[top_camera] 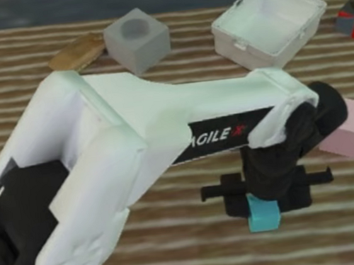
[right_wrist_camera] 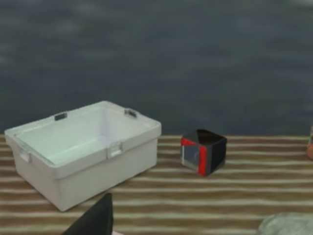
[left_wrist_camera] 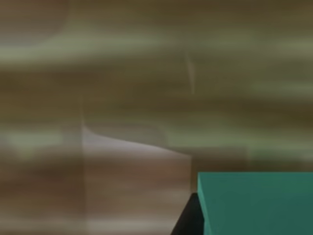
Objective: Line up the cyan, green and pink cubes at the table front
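Left pincer [top_camera: 261, 201] on boxy cyan cube [top_camera: 263, 214]

Non-task items only, all along the far edge of the counter.

Grey cube [top_camera: 137, 40] with a round hollow in its top face: far side of the left gripper, off toward the left. Upright, standing alone.

Flat brown wooden piece [top_camera: 78, 52]: just left of the grey cube, close to touching it; contact cannot be told.

White open bin [top_camera: 269, 23], rectangular, small latches on the rim, nothing seen inside: beyond the left gripper, slightly right.

Small dark cube with red marks [top_camera: 351, 19]: right of the bin and apart from it, resting flat, farthest right from the left gripper.
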